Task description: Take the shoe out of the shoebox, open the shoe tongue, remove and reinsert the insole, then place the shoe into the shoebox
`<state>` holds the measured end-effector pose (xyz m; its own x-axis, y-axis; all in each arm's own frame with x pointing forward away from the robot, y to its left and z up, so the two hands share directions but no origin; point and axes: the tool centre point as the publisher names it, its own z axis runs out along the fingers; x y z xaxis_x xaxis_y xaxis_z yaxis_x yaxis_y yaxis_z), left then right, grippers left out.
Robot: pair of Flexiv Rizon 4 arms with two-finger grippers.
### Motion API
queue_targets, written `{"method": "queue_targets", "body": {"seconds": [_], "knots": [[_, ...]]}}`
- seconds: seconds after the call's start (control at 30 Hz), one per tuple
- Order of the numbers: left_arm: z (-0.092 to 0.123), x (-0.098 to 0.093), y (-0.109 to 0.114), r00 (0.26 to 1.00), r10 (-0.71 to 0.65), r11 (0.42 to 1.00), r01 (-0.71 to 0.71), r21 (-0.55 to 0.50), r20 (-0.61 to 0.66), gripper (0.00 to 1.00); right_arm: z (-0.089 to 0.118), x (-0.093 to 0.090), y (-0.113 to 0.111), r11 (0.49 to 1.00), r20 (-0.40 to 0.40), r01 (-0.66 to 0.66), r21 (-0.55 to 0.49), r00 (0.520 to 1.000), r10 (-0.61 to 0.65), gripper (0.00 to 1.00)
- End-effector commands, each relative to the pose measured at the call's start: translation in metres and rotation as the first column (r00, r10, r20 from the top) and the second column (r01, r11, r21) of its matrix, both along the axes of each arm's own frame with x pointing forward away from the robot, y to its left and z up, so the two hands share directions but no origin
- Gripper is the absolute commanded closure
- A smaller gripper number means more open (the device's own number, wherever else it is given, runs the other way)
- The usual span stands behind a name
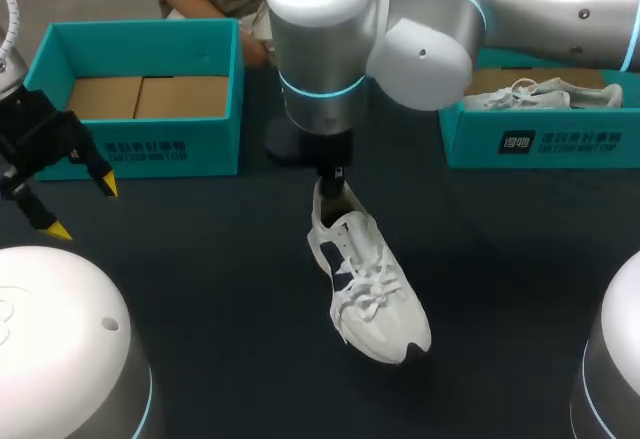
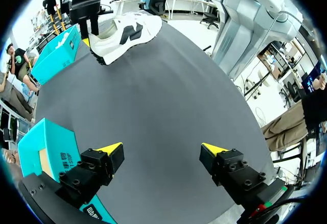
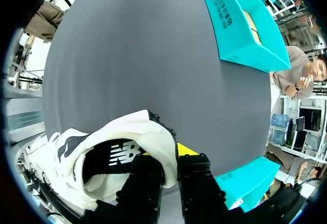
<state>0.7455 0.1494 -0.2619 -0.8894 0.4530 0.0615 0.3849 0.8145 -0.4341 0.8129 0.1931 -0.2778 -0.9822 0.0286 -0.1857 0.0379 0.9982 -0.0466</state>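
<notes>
A white sneaker (image 1: 366, 284) with a dark side patch hangs over the middle of the dark table, toe toward me and heel raised. My right gripper (image 1: 334, 181) reaches in from the right and is shut on the heel collar. In the right wrist view one finger sits inside the sneaker (image 3: 110, 155) and the other outside, the right gripper (image 3: 172, 158) pinching the padded rim. My left gripper (image 1: 78, 204) hangs open at the left, far from the shoe. Nothing lies between the left gripper's (image 2: 162, 150) yellow tips; the sneaker (image 2: 125, 32) is well ahead of it.
An open teal shoebox (image 1: 140, 149) with a bare cardboard floor stands at the back left. A second teal box (image 1: 540, 144) at the back right holds another white shoe (image 1: 545, 94). My right arm's thick elbow (image 1: 320, 29) hangs over the table's back middle.
</notes>
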Motion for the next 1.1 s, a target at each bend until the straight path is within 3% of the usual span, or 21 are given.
{"method": "queue_targets", "body": {"seconds": [0.03, 0.37, 0.5, 1.1], "knots": [[0.000, -0.001, 0.000, 1.000, 0.000, 1.000, 0.000, 0.002, 0.001, 0.00, 0.055, 0.001, -0.008, 1.000, 0.011, -0.011, -0.013, 1.000, 0.012, 1.00], [0.000, -0.001, 0.000, 1.000, 0.000, 1.000, 0.000, 0.002, 0.001, 0.00, 0.136, 0.023, -0.024, 0.998, 0.048, 0.016, -0.053, 0.999, -0.013, 1.00], [0.000, -0.001, 0.000, 1.000, 0.000, 1.000, 0.000, 0.002, 0.001, 0.00, 0.155, 0.025, -0.023, 0.998, 0.065, 0.025, -0.059, 0.998, -0.021, 1.00], [0.000, -0.001, 0.000, 1.000, 0.000, 1.000, 0.000, 0.002, 0.001, 0.00, 0.154, 0.023, -0.016, 0.998, 0.059, 0.027, -0.052, 0.998, -0.024, 1.00]]}}
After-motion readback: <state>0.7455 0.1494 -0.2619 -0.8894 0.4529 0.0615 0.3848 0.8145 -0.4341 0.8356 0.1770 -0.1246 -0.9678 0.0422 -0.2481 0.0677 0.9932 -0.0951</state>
